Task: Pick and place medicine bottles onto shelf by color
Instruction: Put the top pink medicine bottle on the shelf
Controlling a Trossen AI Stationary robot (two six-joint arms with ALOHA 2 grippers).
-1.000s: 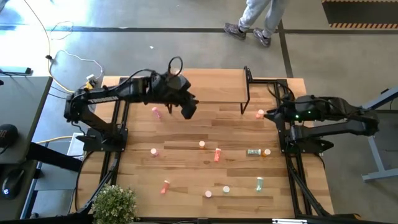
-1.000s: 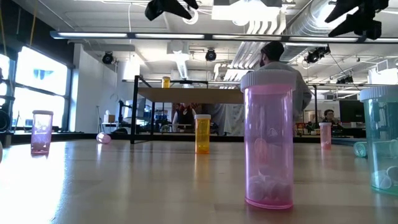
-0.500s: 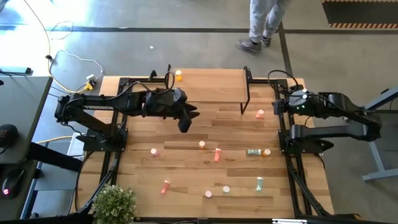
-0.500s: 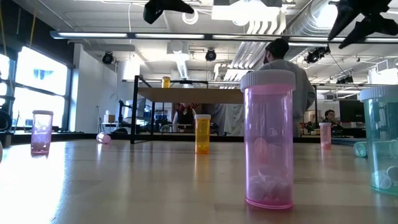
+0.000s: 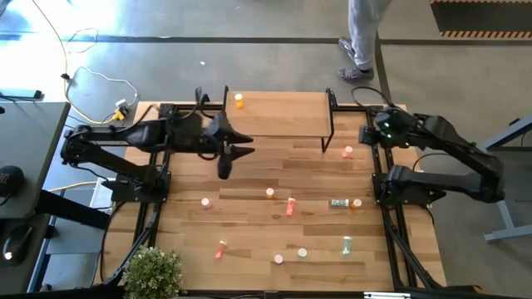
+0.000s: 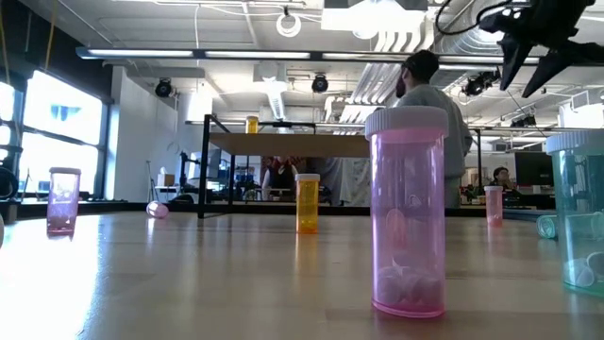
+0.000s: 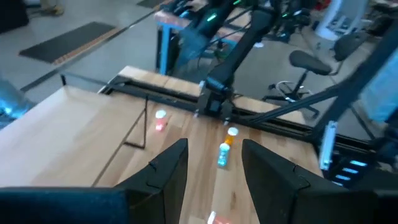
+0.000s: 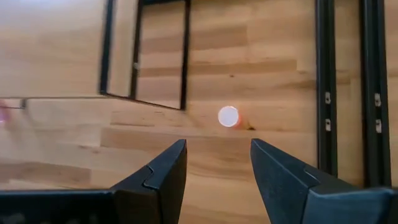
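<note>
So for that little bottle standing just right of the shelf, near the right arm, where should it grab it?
Come straight down on the bottle. It stands upright, its pale cap facing up, with bare table all round. Close the fingers across the cylindrical body just below the cap. The right gripper is open above it, probably wide enough.

Open-plan robotics lab, exposed silver ceiling ducts point(image 6: 415, 38), grey polished concrete floor point(image 5: 249, 58), black swivel office chair point(image 7: 311, 65), large windows point(image 6: 57, 123)
</note>
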